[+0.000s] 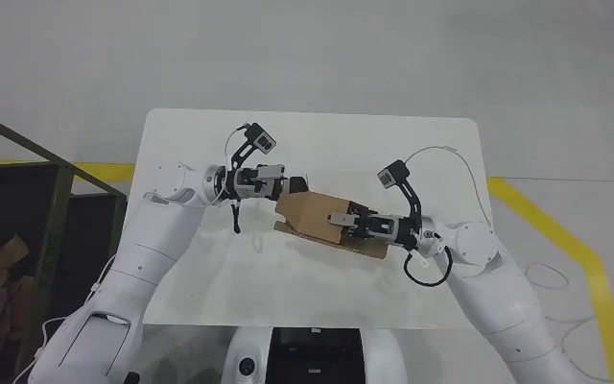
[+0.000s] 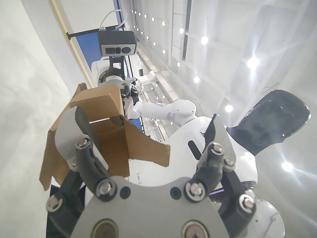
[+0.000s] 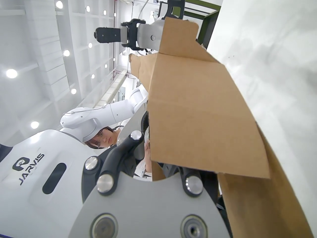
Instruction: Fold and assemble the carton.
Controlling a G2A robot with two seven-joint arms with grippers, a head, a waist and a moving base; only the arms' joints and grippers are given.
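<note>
White table (image 1: pixel 192 288) leaves open room all round the carton (image 1: pixel 312 213), which is mid-table with its long axis running arm to arm. Right gripper (image 1: pixel 353 221) looks clenched on one end wall. Left gripper (image 1: pixel 294 184) is spread wide at the open end, one finger (image 2: pixel 71 122) against a loose flap (image 2: pixel 49 159).
</note>
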